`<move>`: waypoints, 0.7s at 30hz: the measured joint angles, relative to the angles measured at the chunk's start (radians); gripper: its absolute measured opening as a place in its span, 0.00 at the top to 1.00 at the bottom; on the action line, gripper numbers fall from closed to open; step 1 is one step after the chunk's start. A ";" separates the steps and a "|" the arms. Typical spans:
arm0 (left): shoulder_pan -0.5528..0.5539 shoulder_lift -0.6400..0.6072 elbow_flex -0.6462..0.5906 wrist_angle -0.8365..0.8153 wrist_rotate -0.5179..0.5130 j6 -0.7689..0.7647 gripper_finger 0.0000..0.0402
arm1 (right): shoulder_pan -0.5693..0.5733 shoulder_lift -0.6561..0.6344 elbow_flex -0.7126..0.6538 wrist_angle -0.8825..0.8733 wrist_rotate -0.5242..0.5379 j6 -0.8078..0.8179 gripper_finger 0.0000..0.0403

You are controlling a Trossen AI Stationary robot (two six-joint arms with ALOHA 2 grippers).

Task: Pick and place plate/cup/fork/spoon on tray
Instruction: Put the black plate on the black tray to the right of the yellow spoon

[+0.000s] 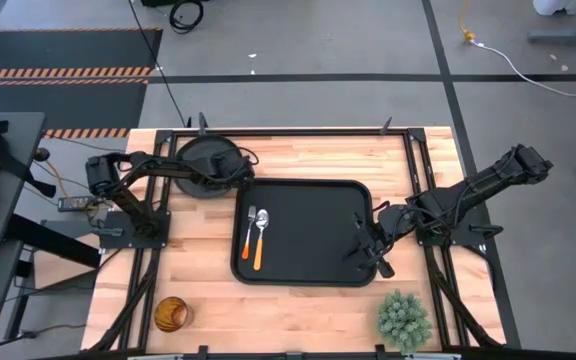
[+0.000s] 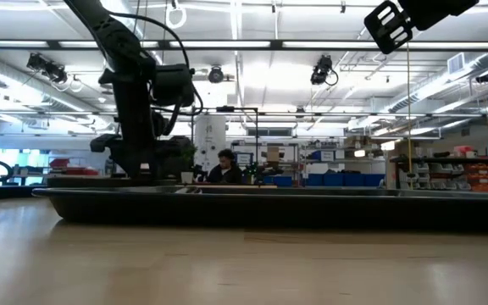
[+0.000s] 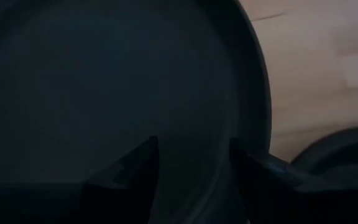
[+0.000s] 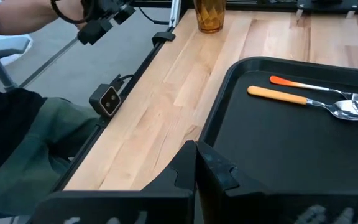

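Hovering low over plate (image 1: 208, 160), left end effector (image 1: 230, 172) shows fingers (image 3: 135, 165) parted, holding nothing. Plate sits on surface (image 1: 298, 310) beside tray (image 1: 313, 262) far-left corner. Right end effector (image 1: 368, 255) rests closed and empty at tray right rim. Left arm nearer.

Worktop surroundings and one stray plant

A pale wooden worktop (image 1: 308, 305) with a dark metal frame along its edges carries a small green spiky plant (image 1: 404, 318) at its near right corner. Around it lies grey floor with orange-and-black hazard striping (image 1: 58, 72) at the far left and a white cable (image 1: 528, 75) at the far right. In the low view a seated person (image 2: 224, 167) shows far off in a bright workshop, with blue bins (image 2: 333, 179) on shelving behind. A small black camera box (image 4: 107, 99) sits clamped at the worktop's edge.
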 joint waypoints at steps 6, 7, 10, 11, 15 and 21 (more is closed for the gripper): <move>-0.028 0.000 -0.002 0.001 0.000 0.014 0.50 | 0.000 0.000 0.000 -0.003 0.000 0.000 0.97; -0.030 0.000 -0.002 0.001 0.000 0.015 0.50 | 0.000 0.000 -0.001 -0.004 0.000 0.000 0.97; -0.031 0.001 0.002 -0.001 0.001 0.017 0.50 | 0.000 0.000 -0.001 -0.006 0.000 0.000 0.97; -0.029 0.001 0.009 -0.001 0.000 0.024 0.50 | 0.000 0.000 -0.001 -0.007 0.000 0.000 0.97; -0.029 0.002 0.055 0.001 -0.001 0.071 0.50 | 0.000 0.000 -0.001 -0.007 -0.001 0.000 0.97; -0.029 0.002 0.092 0.188 -0.037 0.102 0.50 | 0.000 0.000 -0.001 -0.007 -0.001 -0.012 0.97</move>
